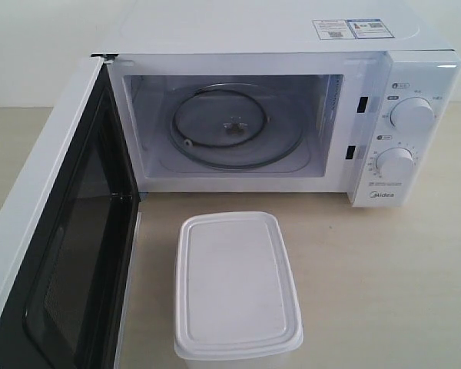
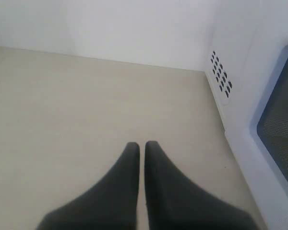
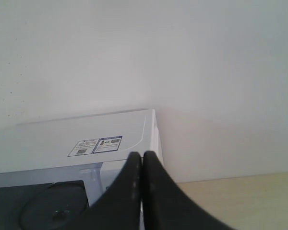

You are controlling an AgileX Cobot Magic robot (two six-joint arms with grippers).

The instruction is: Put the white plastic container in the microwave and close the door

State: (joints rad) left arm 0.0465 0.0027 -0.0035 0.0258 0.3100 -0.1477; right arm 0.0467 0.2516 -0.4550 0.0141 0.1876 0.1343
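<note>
Beige table point(image 1: 384, 269), white wall behind.

Left claw point(image 2: 141, 146): black fingers drawn together, gripping nothing, over the table just beside the door's outer face.

Door point(image 1: 31, 254): swung wide open at left, with a dark window and black inner frame.

White plastic container point(image 1: 234, 284): lidded, upright on the table in front of the open cavity, outside it.

Microwave point(image 1: 253, 31): white, with a glass turntable point(image 1: 234, 127) inside, stickers point(image 1: 352, 28) on top and two round dials point(image 1: 412, 115) at right.

Right claw point(image 3: 142, 155): black fingers pressed together, gripping nothing, raised well back from the microwave's front.
</note>
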